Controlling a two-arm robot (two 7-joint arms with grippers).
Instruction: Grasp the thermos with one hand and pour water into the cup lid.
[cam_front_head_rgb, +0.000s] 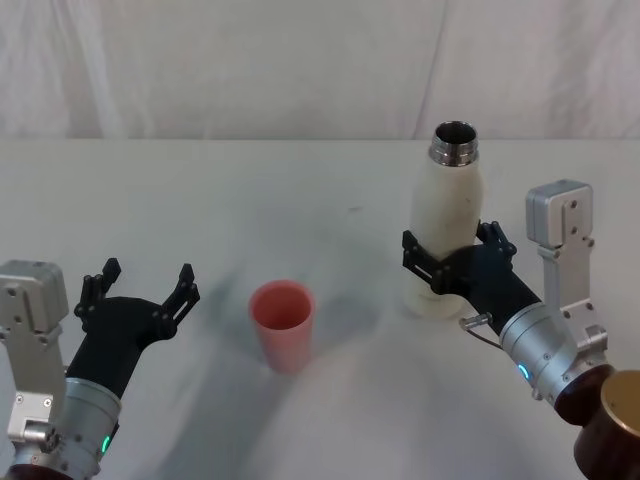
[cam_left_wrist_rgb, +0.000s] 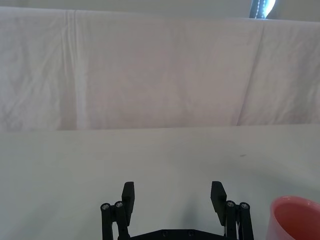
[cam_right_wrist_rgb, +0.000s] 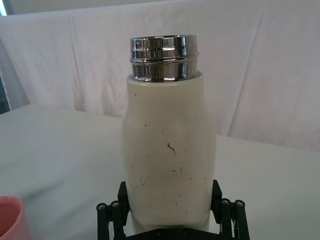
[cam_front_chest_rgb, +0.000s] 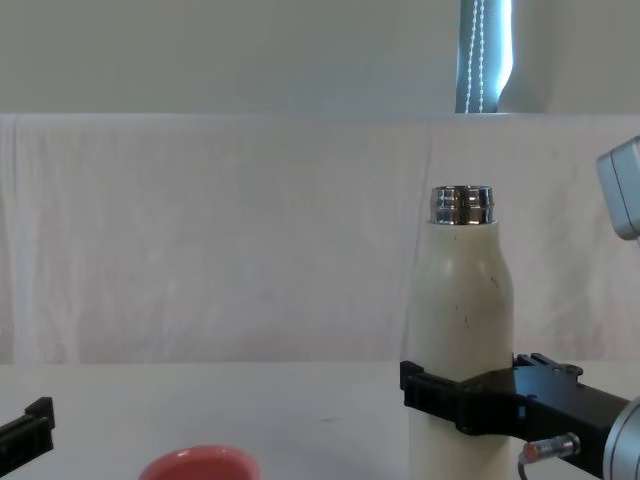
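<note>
Thermos (cam_front_head_rgb: 446, 226) stands upright on the right side of the table (cam_front_head_rgb: 300, 200), cream-white and speckled, its shiny steel neck open at the top. That table is draped in white cloth, and more white fabric hangs as a backdrop (cam_front_chest_rgb: 200, 240) behind it, with a strip of window light showing above in the chest view. Low on the bottle's body sits the right gripper (cam_front_head_rgb: 456, 256), its black fingers (cam_right_wrist_rgb: 121, 194) pressed against both sides and closed around it. Over on the left, the left gripper (cam_front_head_rgb: 140, 285) hovers above bare cloth, spread wide and holding nothing. Between the two, nearer the front, the cup lid (cam_front_head_rgb: 283, 324) stands mouth-up, coral pink, well apart from the bottle.
</note>
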